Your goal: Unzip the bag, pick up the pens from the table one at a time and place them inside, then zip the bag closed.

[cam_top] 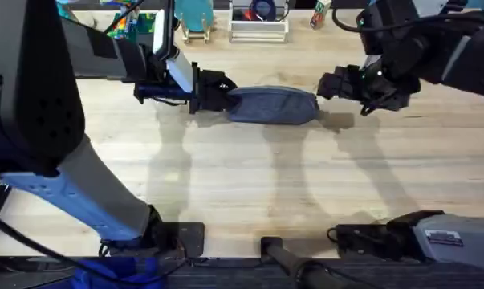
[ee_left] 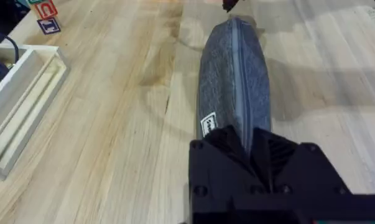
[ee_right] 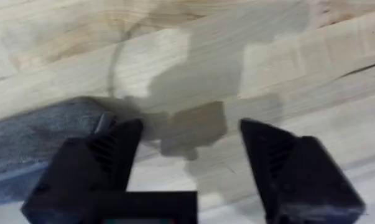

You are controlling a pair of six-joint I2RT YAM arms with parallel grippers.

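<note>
The bag (cam_top: 272, 105) lies lengthwise across the far middle of the counter (cam_top: 250, 185), its zipper running along the top; in the left wrist view the zipper line (ee_left: 237, 74) looks closed along the stretch that shows, though its near end is hidden behind the black fingers. A small white label (ee_left: 209, 124) sits on the bag's side close to those fingers.

The left end effector (cam_top: 217, 92) is at the bag's left end, its fingers pressed together on the fabric there, pinching the bag's tip. What exactly lies between the pads cannot be made out.

The right end effector (cam_top: 328, 85) is just beside the bag's right end, fingers spread wide. In its own wrist view the bag's end (ee_right: 38, 134) sits partly behind one finger (ee_right: 106, 155), and bare wood shows between the two fingers; whether that finger touches the fabric is unclear.

At the counter's far edge stand a tan stand holding a teal plate and a white tray (ee_left: 16, 106), both cut off, with lettered blocks (ee_left: 48, 15) nearby.
</note>
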